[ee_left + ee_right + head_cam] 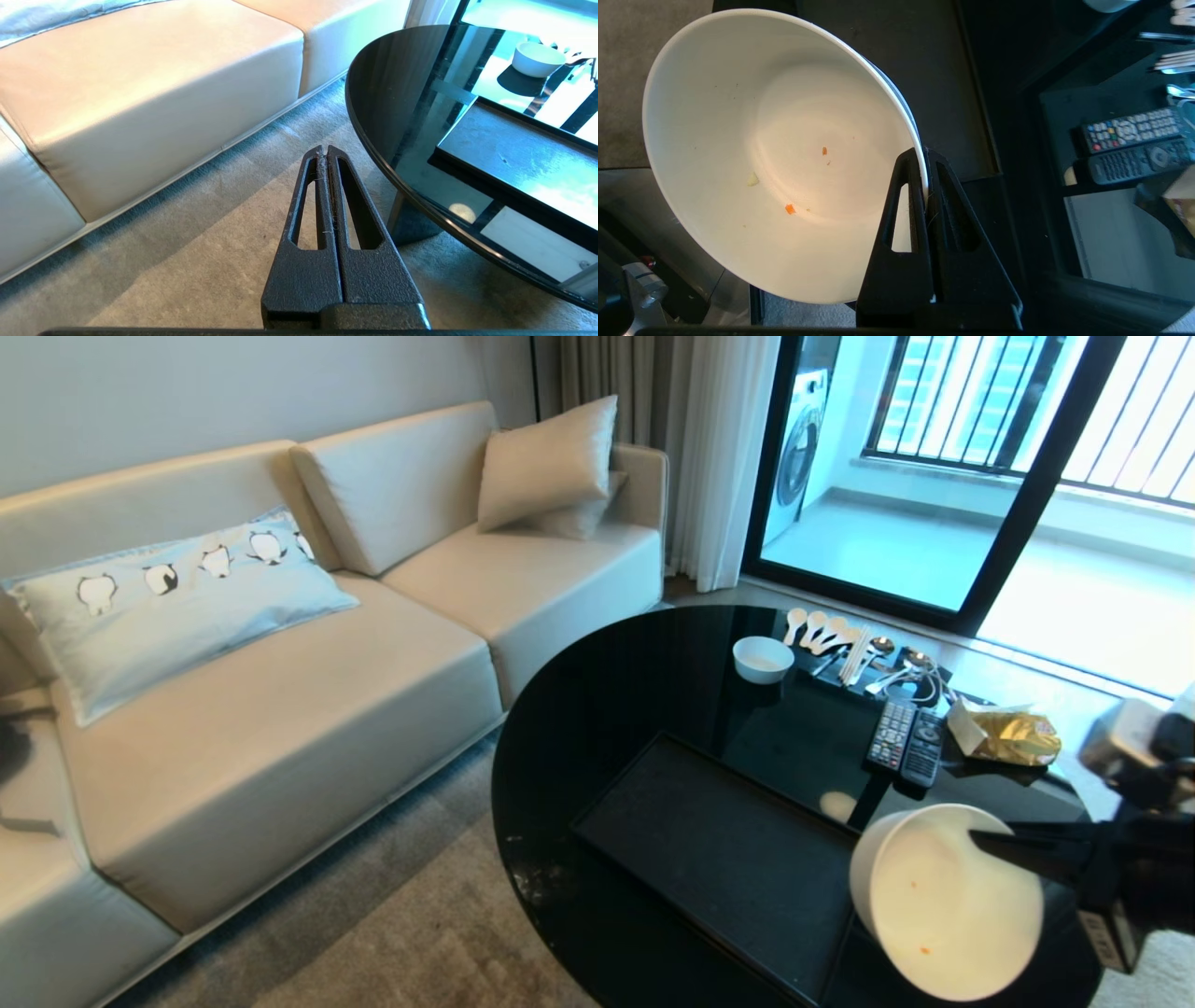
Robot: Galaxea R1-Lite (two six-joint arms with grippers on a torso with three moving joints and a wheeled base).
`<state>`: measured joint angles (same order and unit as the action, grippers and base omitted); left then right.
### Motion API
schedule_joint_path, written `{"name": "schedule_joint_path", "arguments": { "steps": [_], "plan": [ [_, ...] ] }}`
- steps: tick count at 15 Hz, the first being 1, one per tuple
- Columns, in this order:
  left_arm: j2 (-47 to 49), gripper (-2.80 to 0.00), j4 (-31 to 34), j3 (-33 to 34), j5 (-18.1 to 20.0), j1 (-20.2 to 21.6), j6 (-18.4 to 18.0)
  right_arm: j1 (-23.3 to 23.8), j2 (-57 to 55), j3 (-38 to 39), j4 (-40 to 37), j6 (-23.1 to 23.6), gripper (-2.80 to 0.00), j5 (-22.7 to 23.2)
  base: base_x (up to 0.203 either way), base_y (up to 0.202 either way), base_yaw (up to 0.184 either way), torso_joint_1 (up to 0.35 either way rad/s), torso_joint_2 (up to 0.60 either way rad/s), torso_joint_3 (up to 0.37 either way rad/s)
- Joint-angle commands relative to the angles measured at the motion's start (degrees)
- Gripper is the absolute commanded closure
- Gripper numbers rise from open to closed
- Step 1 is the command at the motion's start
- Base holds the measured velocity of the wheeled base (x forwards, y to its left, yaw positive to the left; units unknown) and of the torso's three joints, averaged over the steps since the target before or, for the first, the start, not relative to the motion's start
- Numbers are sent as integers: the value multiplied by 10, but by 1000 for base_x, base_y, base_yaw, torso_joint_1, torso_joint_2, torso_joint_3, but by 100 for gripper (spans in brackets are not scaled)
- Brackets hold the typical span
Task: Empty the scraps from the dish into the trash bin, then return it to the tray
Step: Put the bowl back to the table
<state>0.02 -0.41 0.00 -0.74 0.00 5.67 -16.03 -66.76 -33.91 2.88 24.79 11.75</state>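
Dish: white deep-sided bowl (943, 905) is hanging in the air over the near right part of the table, tilted so its opening is facing the head camera; it is being carried by the rim, clear of the tray.
Right gripper: (927, 161) is pinching the dish's rim, one finger inside the wall and one outside, jaws closed thin on the porcelain; the arm is entering from the right edge of the head view.
Scraps: only a few crumbs are clinging inside the dish, two small orange bits (789, 209) and one pale yellow piece; the rest of the inner wall is showing bare white.
Tray: matte black rectangle (709, 840) is lying flat on the near half of the table with nothing resting on it; the dish is hovering past its right end.
Table: round glossy black top (607, 709) is reflecting the window light.
Left gripper: (325, 151) is hanging over the carpet beside the table's left edge, fingers pressed together on nothing.
Small bowl: shallower white bowl (763, 659) is sitting at the far side of the table, well apart from the tray.
Spoons: pale spoons and cutlery (831, 639) are lying just right of the small bowl.
Remotes: two remote controls (906, 739) are lying side by side, right of the tray's far end.
Packet: crumpled gold packet (1013, 735) is lying just right of the remotes.
Sofa: cream sofa (280, 709) is standing left of the table, with cushions on it.
Trash bin: not showing in any view.
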Motion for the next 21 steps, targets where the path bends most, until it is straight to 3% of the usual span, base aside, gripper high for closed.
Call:
{"name": "schedule_joint_path", "arguments": {
  "steps": [1,4,6,10,14,17,21],
  "plan": [
    [0,0,0,0,0,0,1,-65,-160,-51,1,-13,0,-19,0,0,0,0,0,0],
    [0,0,0,0,0,0,1,-124,-275,-127,-13,-58,0,-33,0,0,0,0,0,0],
    [0,0,0,0,0,0,0,-158,-345,-176,-24,-118,0,-52,0,0,0,0,0,0],
    [0,0,0,0,0,0,0,-207,-465,-268,-31,-337,0,-112,0,0,0,0,0,0],
    [0,0,0,0,0,0,0,-217,-510,-307,-34,-471,0,-120,0,0,0,0,0,0],
    [0,0,0,0,0,0,1,-218,-542,-333,-45,-526,0,-122,0,0,0,0,0,0],
    [0,0,0,0,0,0,0,-212,-620,-405,-51,-533,0,-154,0,0,0,0,0,0]
  ]
}}
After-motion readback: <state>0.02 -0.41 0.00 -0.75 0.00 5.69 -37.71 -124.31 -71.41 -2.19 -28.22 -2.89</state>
